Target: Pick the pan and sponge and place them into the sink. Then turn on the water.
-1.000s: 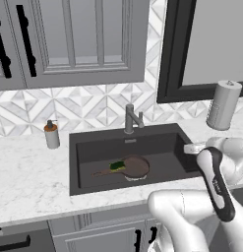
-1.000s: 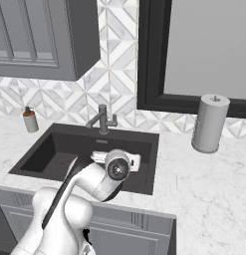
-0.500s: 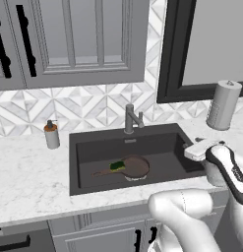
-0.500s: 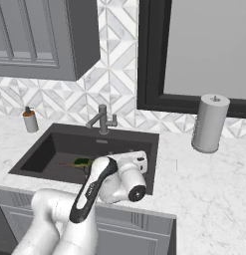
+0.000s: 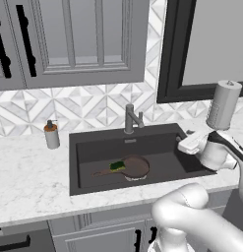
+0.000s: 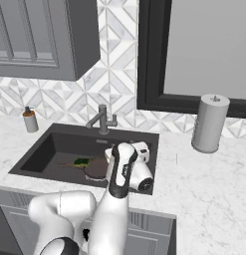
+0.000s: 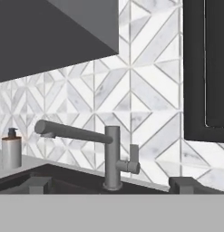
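The dark brown pan (image 5: 134, 167) (image 6: 96, 169) lies on the floor of the dark grey sink (image 5: 74, 162) (image 6: 30, 158), its handle pointing left. The yellow and green sponge (image 5: 116, 166) (image 6: 81, 162) rests by the pan's left rim, over the handle's root. My gripper (image 5: 182, 142) (image 7: 112, 186) hovers at the sink's right side, level with the grey faucet (image 5: 130, 118) (image 6: 102, 119) (image 7: 111, 156) and facing it. Its fingertips (image 7: 38, 185) stand wide apart, open, with nothing between them. No water is in view.
A soap dispenser (image 5: 51, 135) (image 6: 30, 120) (image 7: 11, 148) stands on the marble counter left of the sink. A paper towel roll (image 5: 224, 104) (image 6: 210, 123) stands at the back right. Grey wall cabinets hang above, and a dark-framed window is behind the sink's right end.
The arm has swung round and the hand has lifted slightly at the sink's right side. Pan and sponge have not moved. The gripper stays open.
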